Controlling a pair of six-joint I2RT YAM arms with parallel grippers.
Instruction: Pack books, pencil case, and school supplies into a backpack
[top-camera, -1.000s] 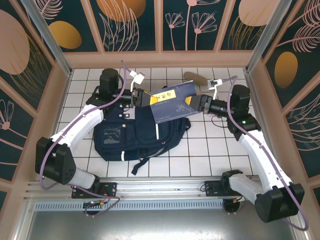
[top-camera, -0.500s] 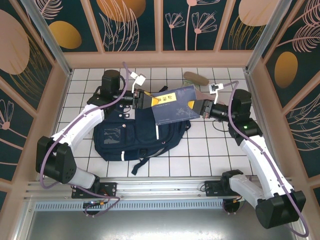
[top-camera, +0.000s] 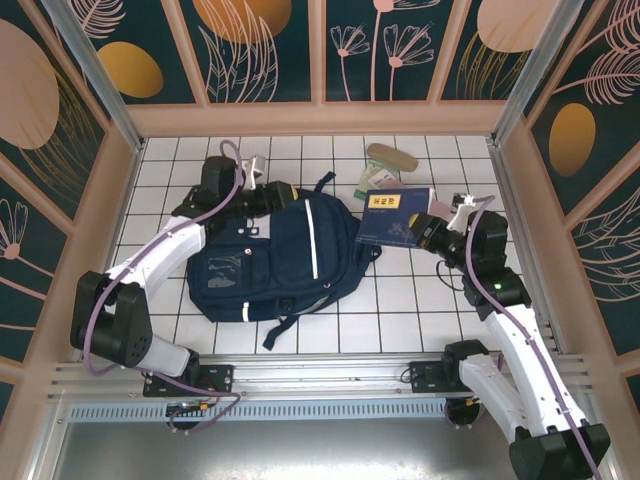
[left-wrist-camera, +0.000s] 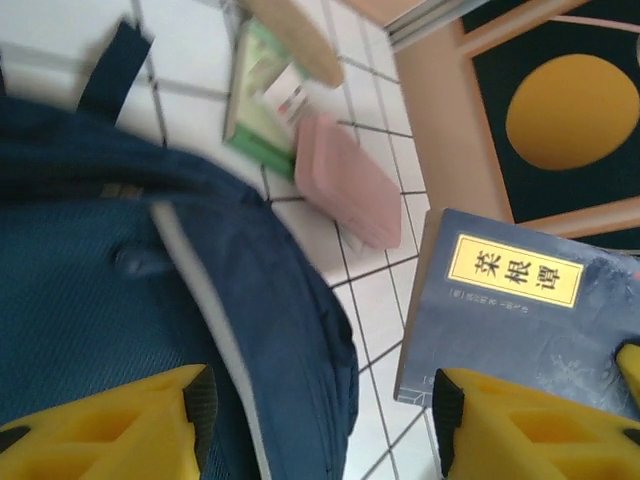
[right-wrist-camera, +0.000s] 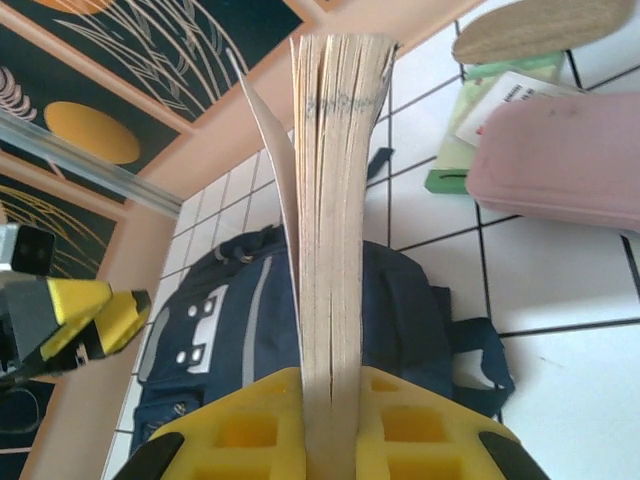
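Right claw (top-camera: 428, 232) is clamping tight on the blue book (top-camera: 393, 216), one yellow finger pressing each cover. In the right wrist view the book is standing edge-on with its page block facing the camera, and one leaf or cover is splaying off on the left side. The book is hanging just right of the backpack (top-camera: 285, 255), outside it, yellow title label facing up in the top view. Can't tell if its lower edge is touching the worktop (top-camera: 400, 300).

Left claw (left-wrist-camera: 320, 390) is standing wide, with nothing between the fingers. It is hovering over the backpack's far long side; contact with the fabric is unclear.

The backpack is lying flat mid-worktop, white stripe up.

The pencil case (left-wrist-camera: 348, 182) is lying on the tiles beyond the backpack, just beside the green pack (left-wrist-camera: 262, 100). The tan oval piece (top-camera: 392, 157) is sitting behind those two, near the back wall. All three are lying outside the backpack.
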